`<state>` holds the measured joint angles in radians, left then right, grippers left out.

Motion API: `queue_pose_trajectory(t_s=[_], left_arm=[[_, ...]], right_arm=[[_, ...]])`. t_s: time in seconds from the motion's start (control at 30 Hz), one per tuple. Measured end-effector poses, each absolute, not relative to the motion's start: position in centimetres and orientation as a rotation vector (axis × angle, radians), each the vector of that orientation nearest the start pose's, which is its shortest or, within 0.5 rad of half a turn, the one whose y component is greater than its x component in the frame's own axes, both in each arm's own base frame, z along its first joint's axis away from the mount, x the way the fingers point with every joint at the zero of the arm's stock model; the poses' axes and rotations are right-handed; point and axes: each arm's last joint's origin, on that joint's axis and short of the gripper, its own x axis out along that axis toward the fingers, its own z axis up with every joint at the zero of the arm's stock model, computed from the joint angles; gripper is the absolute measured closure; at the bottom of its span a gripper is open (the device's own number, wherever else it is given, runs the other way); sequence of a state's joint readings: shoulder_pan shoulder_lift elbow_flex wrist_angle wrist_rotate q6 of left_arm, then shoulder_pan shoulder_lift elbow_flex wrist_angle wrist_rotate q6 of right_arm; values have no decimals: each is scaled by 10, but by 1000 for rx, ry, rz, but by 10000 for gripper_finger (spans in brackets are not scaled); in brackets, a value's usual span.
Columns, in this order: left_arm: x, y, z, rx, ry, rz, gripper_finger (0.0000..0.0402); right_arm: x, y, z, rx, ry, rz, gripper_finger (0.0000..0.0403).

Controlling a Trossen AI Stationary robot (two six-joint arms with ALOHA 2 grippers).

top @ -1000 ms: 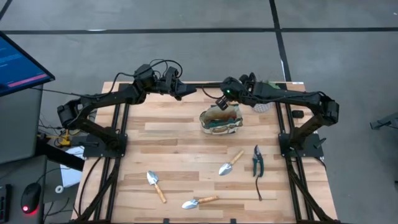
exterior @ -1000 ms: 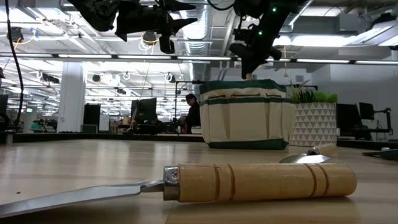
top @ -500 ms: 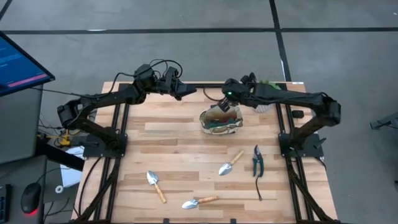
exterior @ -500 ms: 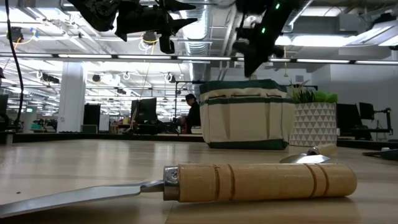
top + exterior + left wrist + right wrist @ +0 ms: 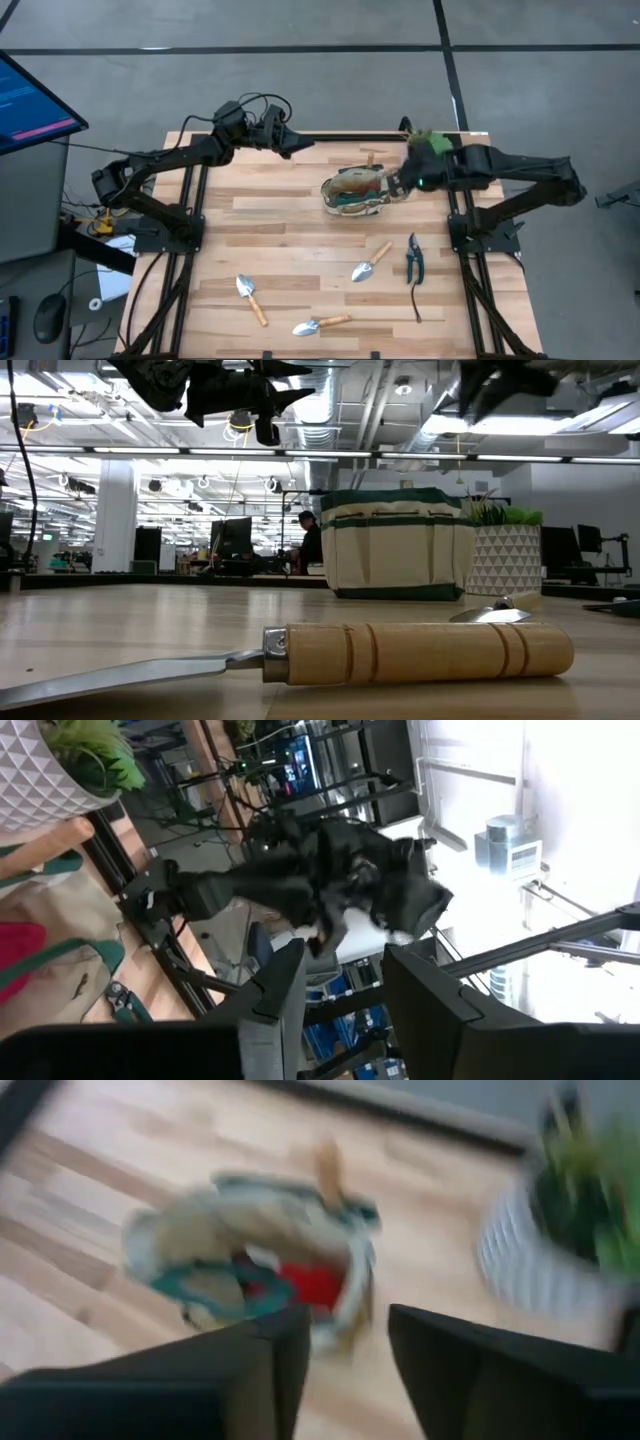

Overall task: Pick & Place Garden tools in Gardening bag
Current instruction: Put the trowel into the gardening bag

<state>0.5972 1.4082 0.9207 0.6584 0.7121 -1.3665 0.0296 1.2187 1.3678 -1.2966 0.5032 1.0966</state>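
The beige gardening bag [image 5: 355,192] with green trim stands upright at the table's far middle. It holds a red glove [image 5: 315,1285] and a trowel whose wooden handle [image 5: 370,157] sticks out at the bag's far rim. My right gripper [image 5: 392,188] is open and empty, high beside the bag's right side. My left gripper [image 5: 300,145] is open and empty, high over the far edge, left of the bag. Three trowels [image 5: 373,262] [image 5: 250,297] [image 5: 320,324] and the pruning shears [image 5: 413,260] lie flat on the near half of the table.
A green plant in a white pot [image 5: 425,145] stands at the far right corner, close behind my right arm. The nearest trowel's handle [image 5: 400,652] lies right before the low camera. Bare wood lies between the bag and the tools.
My right gripper has risen from just above the bag's far rim and swung toward the table's right edge, ending beside the bag's right side. A trowel's wooden handle now shows sticking out of the bag's far rim. The bag has stayed in place.
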Motion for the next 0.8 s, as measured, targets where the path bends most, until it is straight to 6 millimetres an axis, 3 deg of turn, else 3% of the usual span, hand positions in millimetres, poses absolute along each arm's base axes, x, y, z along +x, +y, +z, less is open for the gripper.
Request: queue_pose_trajectory(t_s=[0.13, 0.3, 0.6, 0.8], left_arm=[[267, 159, 318, -1258, -47, -176, 294], [267, 159, 318, -1257, -56, -171, 294], [266, 160, 319, -1246, -40, -202, 294], [264, 157, 322, -1233, 3, -261, 294]], right_arm=[[204, 21, 348, 792, 824, -1014, 216], [222, 55, 326, 946, 881, -1088, 181], [259, 101, 272, 1237, 862, -1409, 173], [289, 111, 234, 1327, 879, -1484, 173]])
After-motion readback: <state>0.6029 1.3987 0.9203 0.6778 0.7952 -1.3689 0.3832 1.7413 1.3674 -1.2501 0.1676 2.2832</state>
